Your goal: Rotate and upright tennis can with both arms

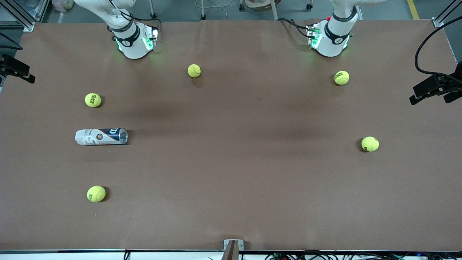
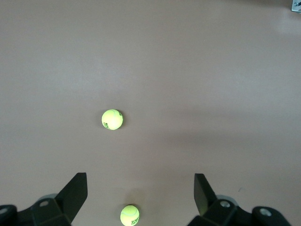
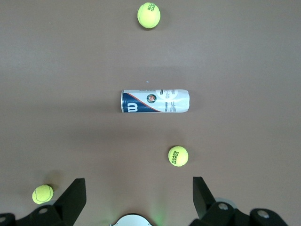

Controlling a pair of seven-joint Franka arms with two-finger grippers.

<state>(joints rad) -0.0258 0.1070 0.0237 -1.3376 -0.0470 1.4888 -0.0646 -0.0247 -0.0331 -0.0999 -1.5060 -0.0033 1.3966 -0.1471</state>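
Front view shows the tennis can (image 1: 101, 137) lying on its side on the brown tabletop (image 1: 231, 162) toward the right arm's end, its contents impossible to make out. High over the tabletop, the right end effector (image 3: 138, 197) and left end effector (image 2: 141, 195) gape wide, both empty.
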